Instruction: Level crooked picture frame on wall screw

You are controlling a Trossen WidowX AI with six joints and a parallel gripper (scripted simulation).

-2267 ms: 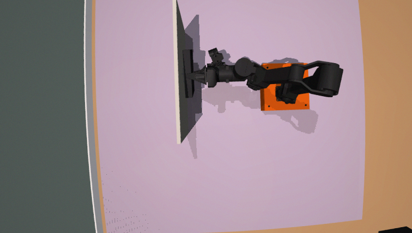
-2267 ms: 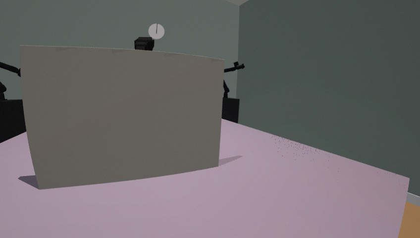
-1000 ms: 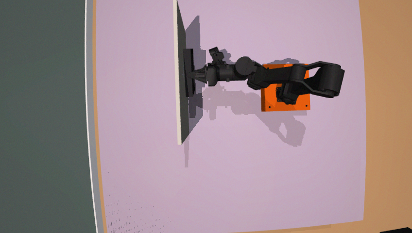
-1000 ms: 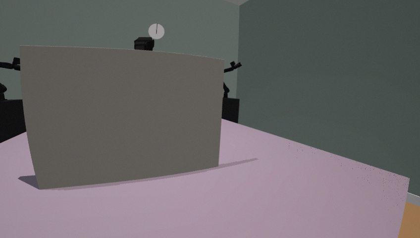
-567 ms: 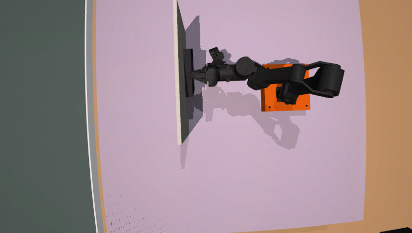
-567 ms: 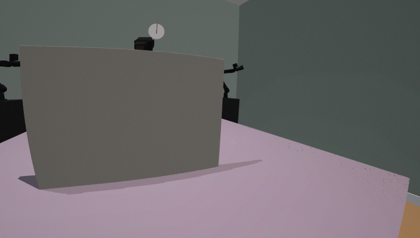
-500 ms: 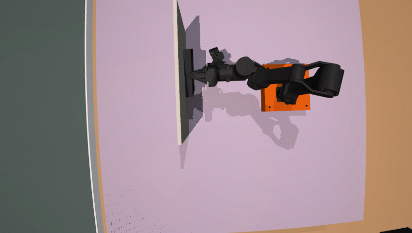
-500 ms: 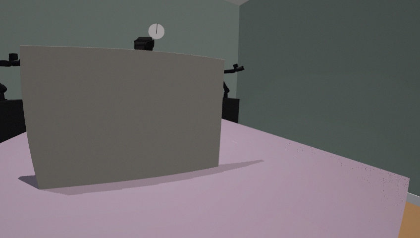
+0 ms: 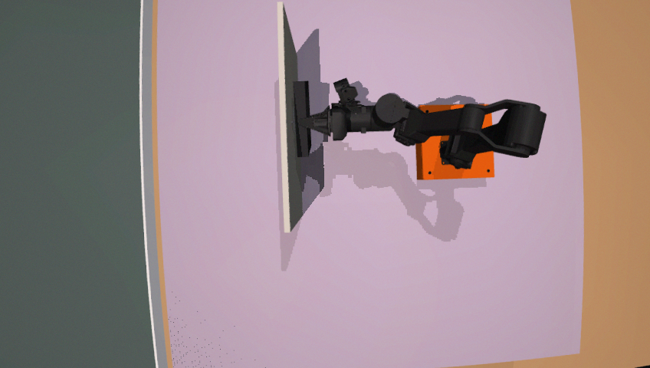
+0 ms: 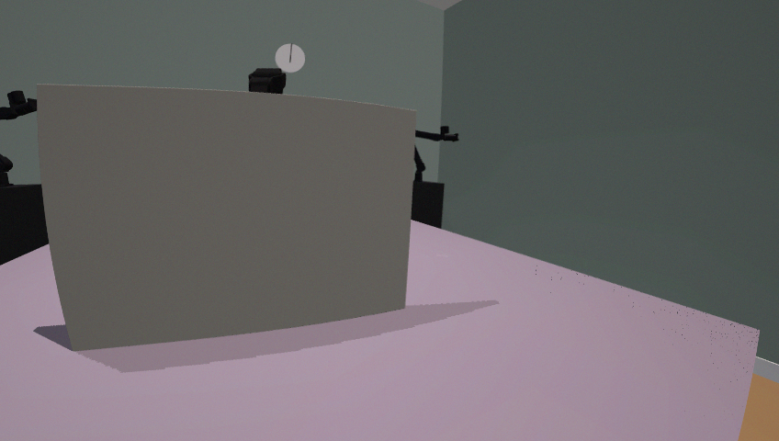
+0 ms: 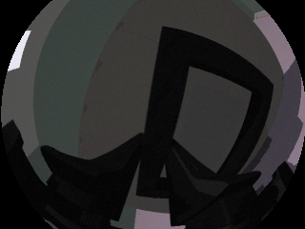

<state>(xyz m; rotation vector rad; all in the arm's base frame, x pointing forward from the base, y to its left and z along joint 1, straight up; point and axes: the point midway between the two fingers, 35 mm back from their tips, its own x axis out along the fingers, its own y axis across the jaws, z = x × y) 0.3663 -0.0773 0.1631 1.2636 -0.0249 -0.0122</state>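
The black picture frame (image 9: 301, 93) (image 11: 164, 81) is against the front of the upright wall panel (image 9: 283, 113) (image 11: 119, 81), seen edge-on in the top view. In the wrist view it is a black outline around a dark grey picture. My gripper (image 9: 299, 122) (image 11: 155, 139) is shut on the frame's long left bar as the wrist view shows it, near that bar's middle, with one finger on each side. The screw and the strip on the frame's back are hidden. The strongly curved wrist view does not let me tell whether the frame is level.
In the exterior view the panel's back (image 10: 229, 218) hides the frame and the gripper; only a black part of the arm (image 10: 266, 83) shows above it. The panel stands on the pink table (image 9: 410, 296) (image 10: 491, 382). The arm's orange base (image 9: 478, 166) is behind the gripper.
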